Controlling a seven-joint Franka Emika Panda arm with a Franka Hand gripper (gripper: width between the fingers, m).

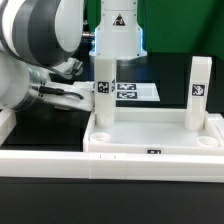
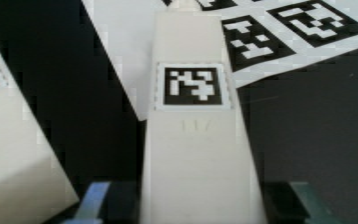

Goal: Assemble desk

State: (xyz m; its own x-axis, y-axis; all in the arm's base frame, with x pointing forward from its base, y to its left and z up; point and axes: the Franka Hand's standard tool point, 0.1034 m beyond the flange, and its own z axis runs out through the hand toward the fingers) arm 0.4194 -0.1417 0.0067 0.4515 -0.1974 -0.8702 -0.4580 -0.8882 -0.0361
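The white tabletop [image 1: 150, 135] lies in front with its raised rim up. Two white square-post legs stand on it, one at the exterior view's left [image 1: 103, 95] and one at the right [image 1: 198, 90], each with a tag. My gripper [image 1: 88, 95] reaches in from the exterior view's left, level with the left leg's tag. In the wrist view a white tagged leg [image 2: 190, 110] runs lengthwise between my fingers [image 2: 105, 200], and the gripper [image 2: 197, 205] is shut on its sides.
The marker board [image 1: 130, 91] lies flat behind the legs and also shows in the wrist view [image 2: 274, 35]. Another white tagged part [image 2: 16, 130] lies beside the held leg. A low white rail [image 1: 40, 160] runs along the front. A tagged stand [image 1: 118, 35] is at the back.
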